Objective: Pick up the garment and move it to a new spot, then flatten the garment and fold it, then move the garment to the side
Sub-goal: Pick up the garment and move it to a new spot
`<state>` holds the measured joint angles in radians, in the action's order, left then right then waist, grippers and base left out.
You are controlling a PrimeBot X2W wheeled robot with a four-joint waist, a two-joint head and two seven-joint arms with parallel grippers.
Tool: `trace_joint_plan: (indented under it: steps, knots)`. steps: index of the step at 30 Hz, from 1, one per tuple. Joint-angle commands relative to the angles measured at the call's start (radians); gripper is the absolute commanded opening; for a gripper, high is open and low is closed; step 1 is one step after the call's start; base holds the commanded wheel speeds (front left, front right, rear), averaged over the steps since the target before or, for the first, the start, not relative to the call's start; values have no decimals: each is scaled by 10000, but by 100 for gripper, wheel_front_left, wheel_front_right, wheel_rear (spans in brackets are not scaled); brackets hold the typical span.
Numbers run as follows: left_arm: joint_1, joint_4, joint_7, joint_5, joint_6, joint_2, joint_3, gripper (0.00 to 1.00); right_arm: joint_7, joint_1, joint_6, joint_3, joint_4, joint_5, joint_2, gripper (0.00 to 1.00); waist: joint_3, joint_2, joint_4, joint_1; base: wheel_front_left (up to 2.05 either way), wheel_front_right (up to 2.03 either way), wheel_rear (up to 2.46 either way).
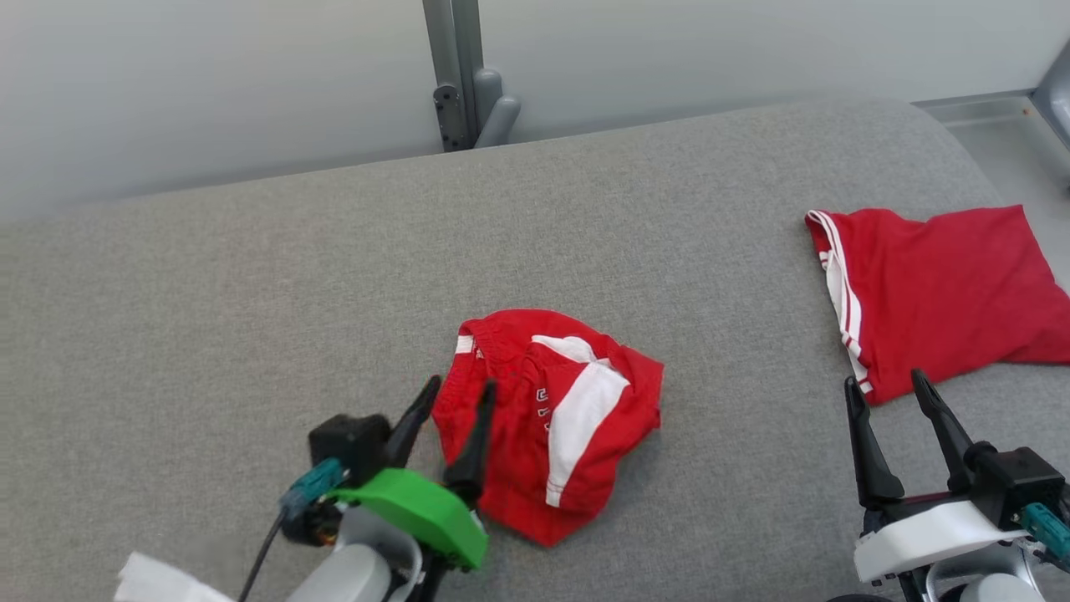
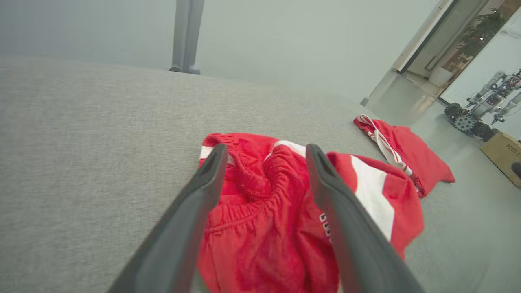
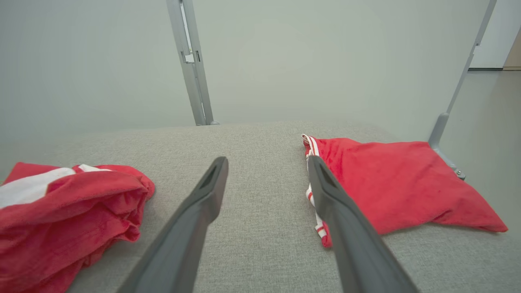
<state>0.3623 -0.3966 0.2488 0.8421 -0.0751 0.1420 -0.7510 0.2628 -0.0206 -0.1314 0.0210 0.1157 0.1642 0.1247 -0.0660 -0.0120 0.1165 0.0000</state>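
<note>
Left tool point(image 1: 460, 391) stands released near the counter's point(image 1: 251, 293) front edge, its fingers spread over the elastic-waist end of the crumpled red garment point(image 1: 568, 418); contact with the cloth cannot be confirmed. That garment, red with white bands, lies bunched at the middle of the counter, towards the front. Right tool point(image 1: 886, 383) is likewise released, grasping nothing, its fingers apart at the front right. Its fingertips stand just beside the near edge of a folded red garment point(image 1: 936, 293), which lies flat at the counter's right edge.
</note>
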Motion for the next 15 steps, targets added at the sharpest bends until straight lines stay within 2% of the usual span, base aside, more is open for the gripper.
trace_joint_plan:
  steps: [1, 6, 8, 11, 15]
  knots:
    - [-490, 320, 87, -236, -281, 404, 162, 100, 30, -230, 14, 33, -91, -115, 88, 100, 405, 120, -260, 0, 0, 0, 0]
    - [-1934, 1604, 162, -828, -1225, 1460, 1271, 100, 30, -728, 14, 278, -299, -219, 160, 100, 794, 120, -622, 0, 0, 0, 0]
    - [-2469, 1959, 159, -1199, -1347, 1613, 1720, 100, 30, -961, 14, 444, -359, -283, 137, 100, 863, 120, -806, 0, 0, 0, 0]
    - [-3183, 2358, 160, -1661, -884, 1577, 2387, 100, 30, -1258, 14, 723, -412, -435, 92, 100, 947, 120, -1046, 0, 0, 0, 0]
    - [-4132, 2172, 149, -2926, -175, 1394, 3652, 100, 30, -1554, 14, 1172, -433, -804, -16, 100, 983, 120, -1224, 0, 0, 0, 0]
